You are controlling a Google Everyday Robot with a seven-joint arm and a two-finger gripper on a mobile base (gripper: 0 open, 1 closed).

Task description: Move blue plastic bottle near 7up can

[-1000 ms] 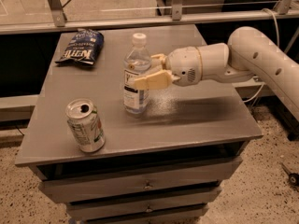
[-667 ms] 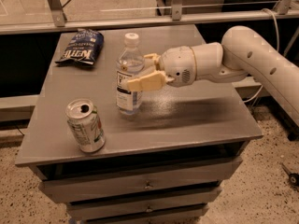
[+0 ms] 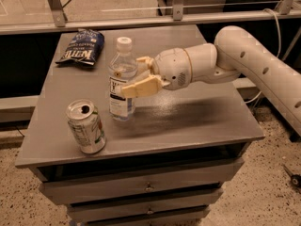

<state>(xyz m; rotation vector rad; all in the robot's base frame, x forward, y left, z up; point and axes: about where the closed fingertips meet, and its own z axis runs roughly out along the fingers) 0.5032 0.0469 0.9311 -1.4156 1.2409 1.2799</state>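
The blue plastic bottle (image 3: 122,79) is a tall clear bottle with a white cap and a white label. It stands upright on the grey table (image 3: 188,121), left of centre. My gripper (image 3: 136,76) reaches in from the right and is opening around the bottle at label height, one tan finger (image 3: 141,87) in front and one behind. The 7up can (image 3: 86,126) is a silver can with green markings. It stands near the table's front left edge, a short way in front and left of the bottle.
A dark blue chip bag (image 3: 82,47) lies at the table's back left corner. My white arm (image 3: 244,65) spans the right side above the table. Drawers sit below the table's front edge. A rail runs behind the table.
My gripper has carried the bottle to the left and toward the front, closer to the can. The can and chip bag have not moved.
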